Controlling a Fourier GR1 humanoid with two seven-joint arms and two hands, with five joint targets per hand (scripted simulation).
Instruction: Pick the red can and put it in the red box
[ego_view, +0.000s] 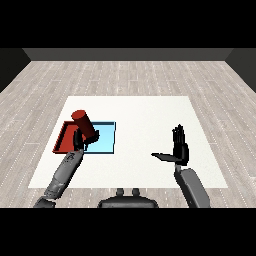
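Note:
The red can (83, 123) is tilted, its top leaning to the upper left, held above the seam between the two trays. My left hand (85, 138) is curled round its lower end. The red tray (64, 138) lies at the table's left, partly hidden by my left forearm and the can. My right hand (179, 149) hovers over the right part of the table with straight fingers pointing up and thumb out to the left, holding nothing.
The light blue tray (106, 137) lies right beside the red tray, on its right. The white table (145, 115) stands on a grey wood floor.

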